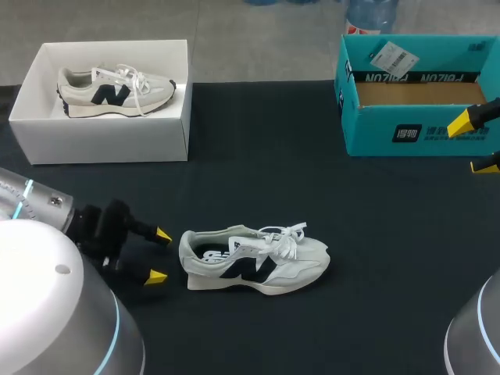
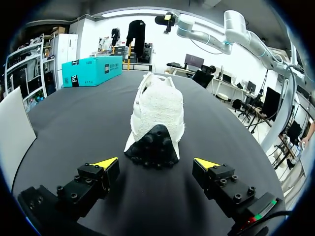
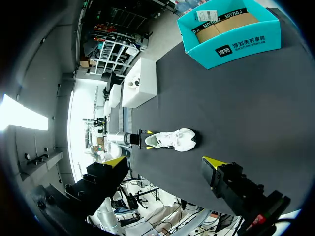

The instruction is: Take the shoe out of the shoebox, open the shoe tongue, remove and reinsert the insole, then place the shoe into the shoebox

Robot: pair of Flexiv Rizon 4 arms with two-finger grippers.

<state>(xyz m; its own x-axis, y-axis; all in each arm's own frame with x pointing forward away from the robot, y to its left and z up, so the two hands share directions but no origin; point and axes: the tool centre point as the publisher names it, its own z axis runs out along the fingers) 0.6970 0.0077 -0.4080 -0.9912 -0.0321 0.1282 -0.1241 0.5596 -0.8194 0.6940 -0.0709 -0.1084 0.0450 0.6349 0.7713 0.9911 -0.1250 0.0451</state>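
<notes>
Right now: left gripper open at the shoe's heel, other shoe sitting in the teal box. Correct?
Not quite. The other shoe sits in the white box, not the teal box, which shows no shoe in the head view. The rest holds: the left gripper is open at the heel of the shoe.

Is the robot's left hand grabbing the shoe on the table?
No, the left gripper is open, its yellow tips stopping short of the shoe and not touching its heel.
</notes>
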